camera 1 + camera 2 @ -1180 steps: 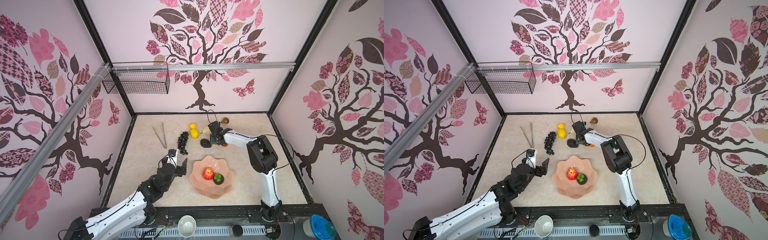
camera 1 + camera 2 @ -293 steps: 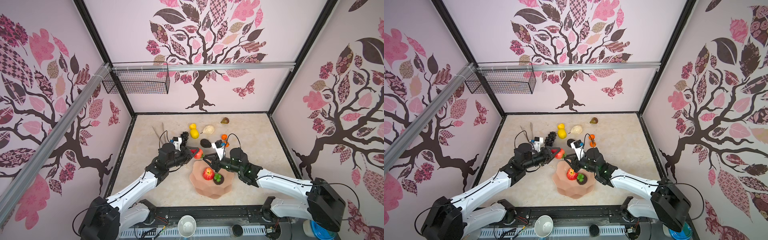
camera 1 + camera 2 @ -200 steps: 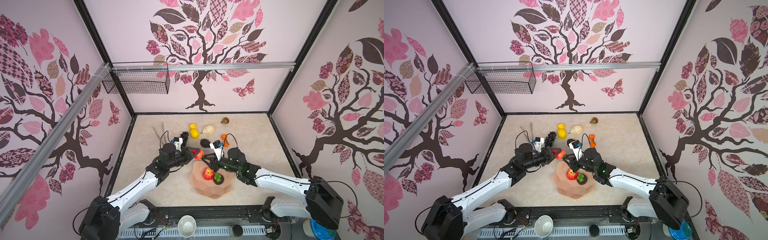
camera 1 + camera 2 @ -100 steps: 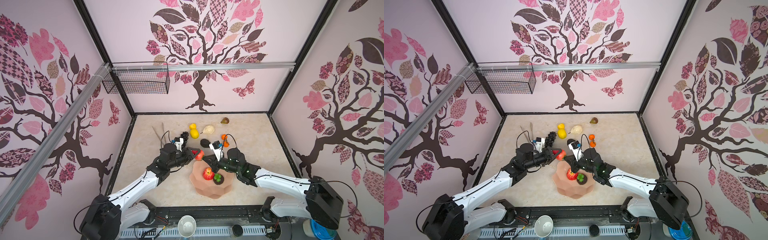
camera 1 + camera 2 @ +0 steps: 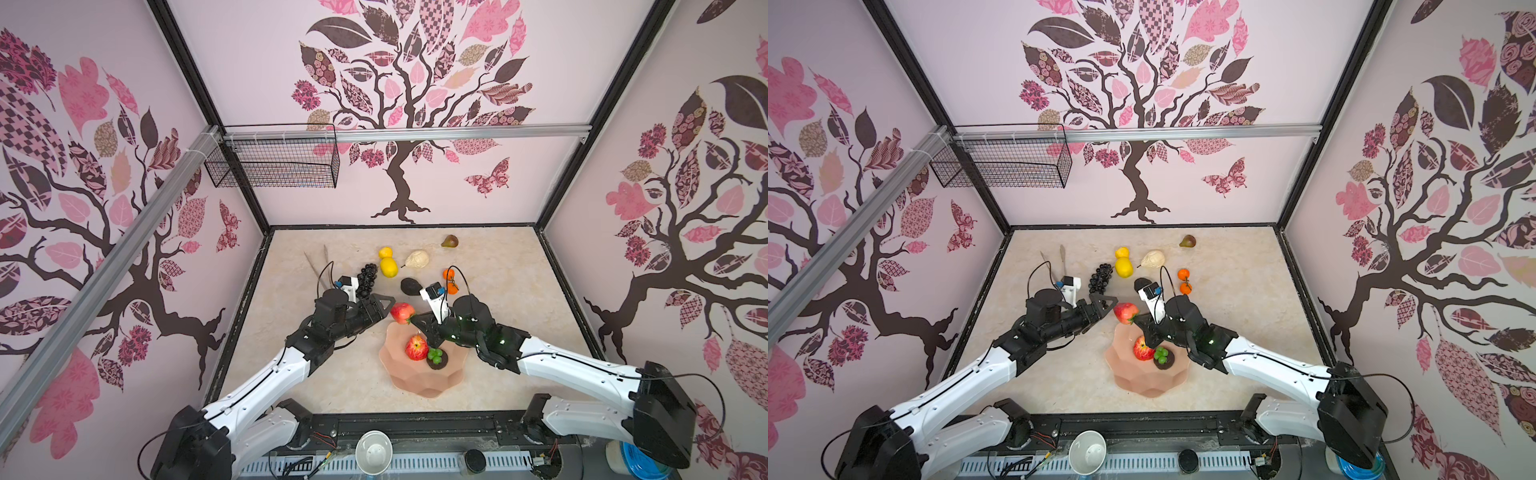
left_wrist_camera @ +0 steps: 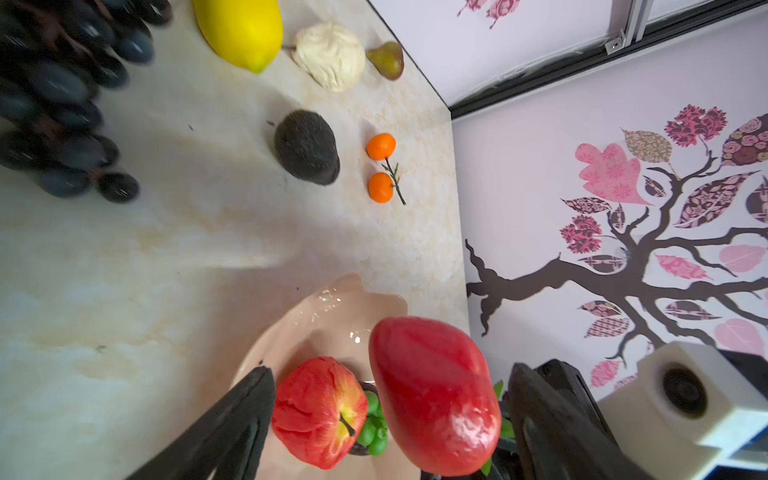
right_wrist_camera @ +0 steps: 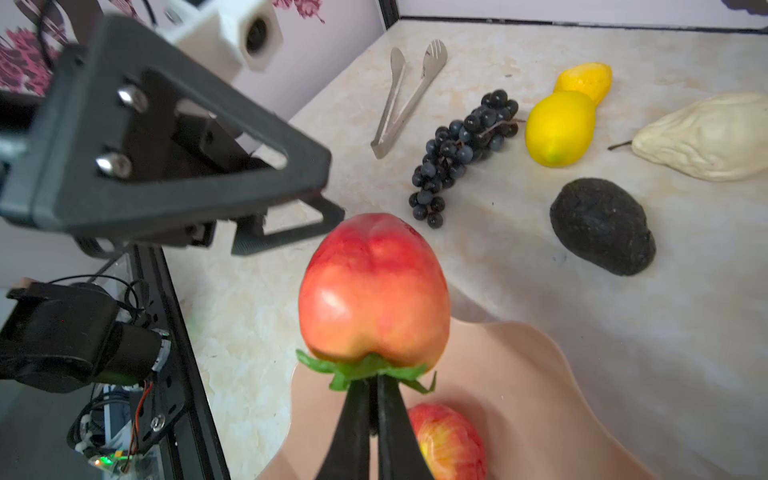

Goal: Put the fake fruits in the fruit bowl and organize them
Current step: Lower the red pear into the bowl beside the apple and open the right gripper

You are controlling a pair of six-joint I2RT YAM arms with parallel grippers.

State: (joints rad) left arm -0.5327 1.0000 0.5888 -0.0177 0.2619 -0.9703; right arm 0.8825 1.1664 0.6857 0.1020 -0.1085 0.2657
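A red fruit with a green leafy top hangs over the far-left rim of the peach fruit bowl. My right gripper is shut on its green leaves. My left gripper stands open, its fingers on either side of the red fruit and clear of it. A red apple and a dark mangosteen lie in the bowl. Behind the bowl, on the table, are black grapes, a lemon, a cream pear, an avocado and two oranges.
Thin tongs lie at the back left of the table. A small brown-green pear sits near the back wall. A wire basket hangs high at the back left. A white cup stands below the front edge.
My right gripper has closed on the red fruit's leafy top. My left gripper has opened and let go of the fruit. Both arms have moved.
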